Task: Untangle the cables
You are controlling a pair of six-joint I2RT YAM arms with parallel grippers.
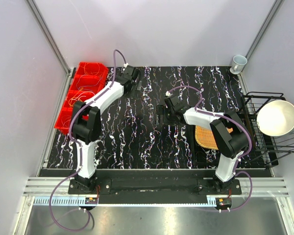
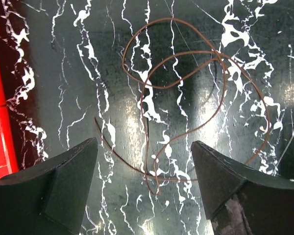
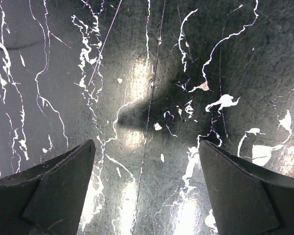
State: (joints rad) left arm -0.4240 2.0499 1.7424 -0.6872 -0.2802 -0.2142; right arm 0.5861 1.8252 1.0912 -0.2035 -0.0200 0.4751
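Black fingers [image 2: 63,186] of the left gripper [image 2: 143,144] stand wide apart, empty, above a looped orange-brown cable [image 2: 172,19] mid-frame on the table [image 2: 59,73], the right gripper [image 3: 146,142] likewise; a pick seems pending, needing descent onto one strand.

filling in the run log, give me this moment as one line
left pincer: open over brown cable, no grip | right pincer: open over table, empty | brown cable: loose crossed loops on table
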